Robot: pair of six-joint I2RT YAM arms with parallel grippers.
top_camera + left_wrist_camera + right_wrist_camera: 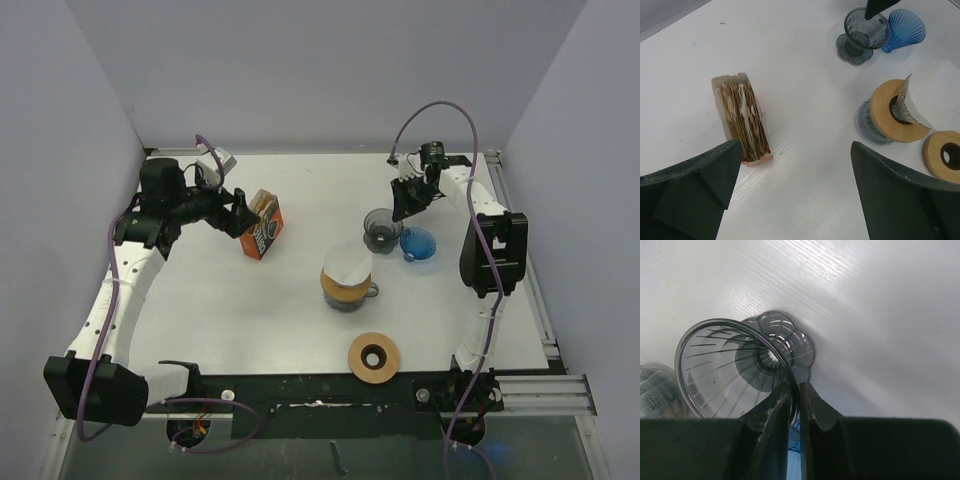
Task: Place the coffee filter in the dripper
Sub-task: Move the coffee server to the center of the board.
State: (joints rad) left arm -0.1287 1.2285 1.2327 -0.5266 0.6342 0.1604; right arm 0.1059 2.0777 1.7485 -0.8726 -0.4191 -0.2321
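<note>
Orange box (263, 225), wooden ring (374, 357)

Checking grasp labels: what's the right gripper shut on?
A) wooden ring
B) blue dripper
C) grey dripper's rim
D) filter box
C: in its wrist view the right gripper pinches the grey dripper, with the rim running between its fingers.

Filter (348, 262) in near dripper (345, 291), box (263, 226) left
</note>
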